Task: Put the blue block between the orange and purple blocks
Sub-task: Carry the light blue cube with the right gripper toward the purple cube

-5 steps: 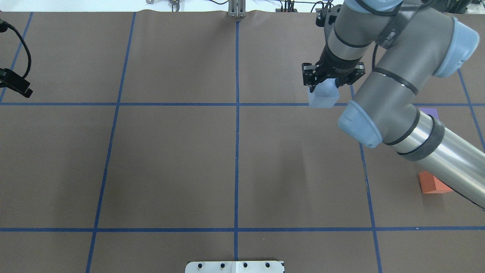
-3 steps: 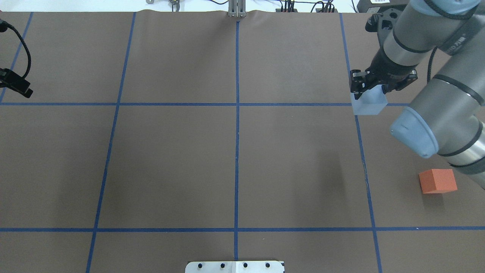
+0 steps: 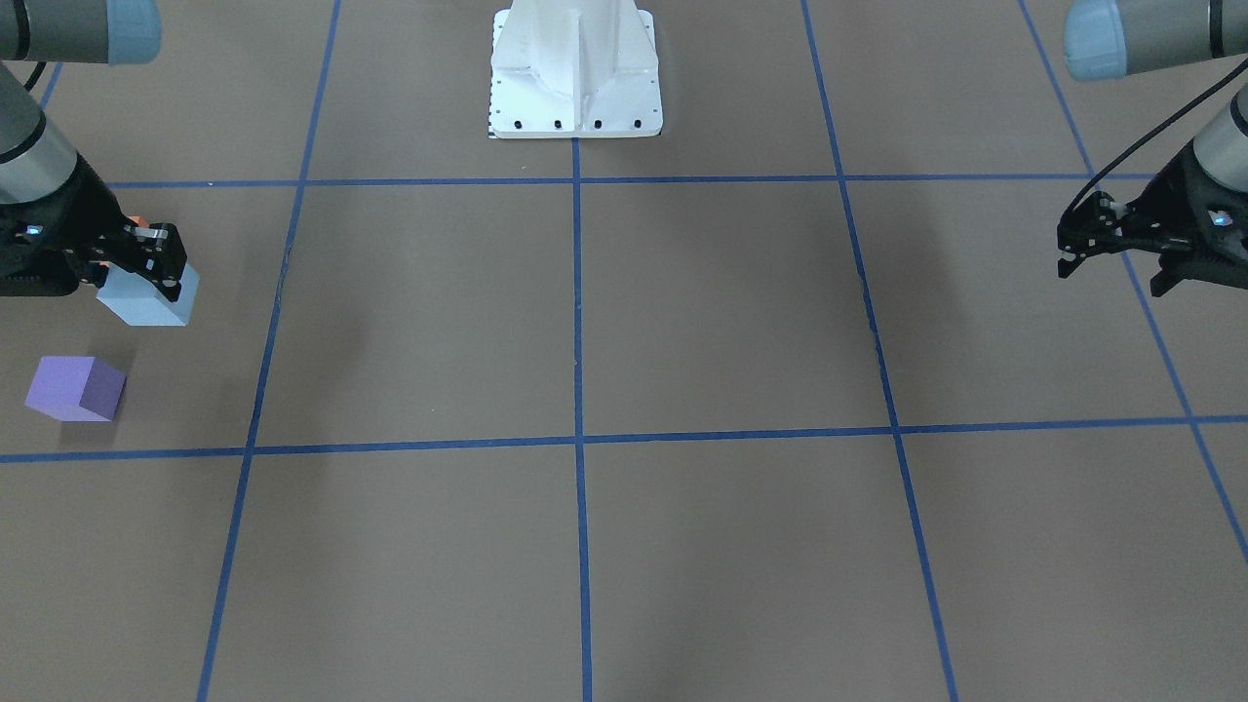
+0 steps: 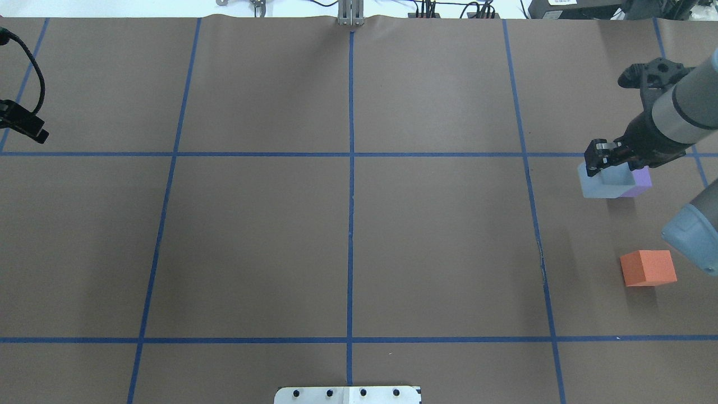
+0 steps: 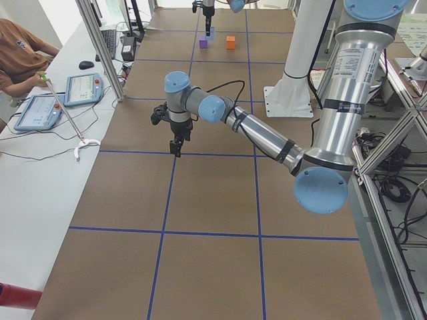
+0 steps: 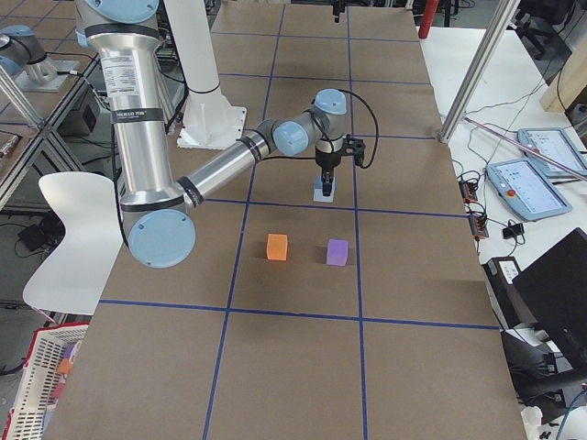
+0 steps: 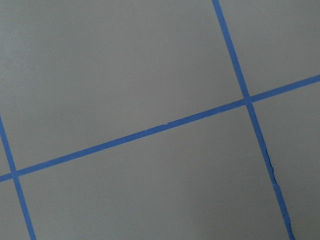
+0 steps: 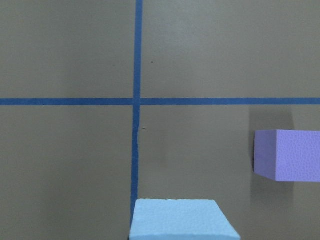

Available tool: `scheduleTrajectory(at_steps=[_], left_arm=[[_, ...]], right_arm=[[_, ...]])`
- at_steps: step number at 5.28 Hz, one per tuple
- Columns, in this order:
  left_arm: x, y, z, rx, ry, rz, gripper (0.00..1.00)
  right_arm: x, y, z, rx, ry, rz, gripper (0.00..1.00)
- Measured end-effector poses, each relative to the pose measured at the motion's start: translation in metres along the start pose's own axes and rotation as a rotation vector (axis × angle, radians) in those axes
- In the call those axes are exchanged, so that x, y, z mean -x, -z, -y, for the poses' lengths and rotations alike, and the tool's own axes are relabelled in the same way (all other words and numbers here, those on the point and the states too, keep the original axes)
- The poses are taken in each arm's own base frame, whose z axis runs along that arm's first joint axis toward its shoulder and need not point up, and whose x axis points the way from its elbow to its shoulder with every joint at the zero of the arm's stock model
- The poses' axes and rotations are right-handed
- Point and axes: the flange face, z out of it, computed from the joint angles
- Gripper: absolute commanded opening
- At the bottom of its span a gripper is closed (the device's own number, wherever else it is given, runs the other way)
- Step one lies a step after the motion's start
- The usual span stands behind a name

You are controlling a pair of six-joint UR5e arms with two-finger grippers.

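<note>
1. Three foam blocks share the robot's right end of the brown mat (image 4: 437, 235). The blue block (image 4: 604, 184) is pinched between the fingers of the right gripper (image 4: 608, 168).
2. Seen from overhead, the blue block overlaps the left edge of the purple block (image 4: 643, 180). The orange block (image 4: 648, 268) sits apart from both, nearer the robot.
3. From across the table, the right gripper (image 3: 136, 275) grips the blue block (image 3: 146, 302) by its top. The purple block (image 3: 75, 388) lies just below it in the picture, and a sliver of the orange block (image 3: 135, 222) shows behind the gripper.
4. The right-side camera shows the blue block (image 6: 324, 192) under the arm's tip, farther from that camera than the orange block (image 6: 277, 247) and the purple block (image 6: 337, 252), which sit side by side with a gap between them.
5. The right wrist camera looks past the blue block (image 8: 182, 220) at the purple block (image 8: 287, 155) on the mat to its right, with blue tape lines (image 8: 136, 100) crossing ahead.
6. The blue block does not touch the mat; it is held well above it.
7. At the opposite end of the table, the left gripper (image 3: 1111, 273) hangs with its fingers spread, holding nothing.
8. The left wrist camera shows only mat and tape.
</note>
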Motion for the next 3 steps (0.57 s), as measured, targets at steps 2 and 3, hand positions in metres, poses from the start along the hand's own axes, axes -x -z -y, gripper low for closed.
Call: scheduleTrajectory(at_steps=[2,3], left_arm=[[-0.001,0.000,0.000,-0.001,0.001,0.000,1.00],[0.000,0.000,0.000,0.000,0.002,0.000,1.00]], right_arm=[[-0.060,-0.033,-0.025,0.007,0.012,0.007,0.00],[-0.074,-0.050,-0.024,0.013,0.006,0.002,0.00]])
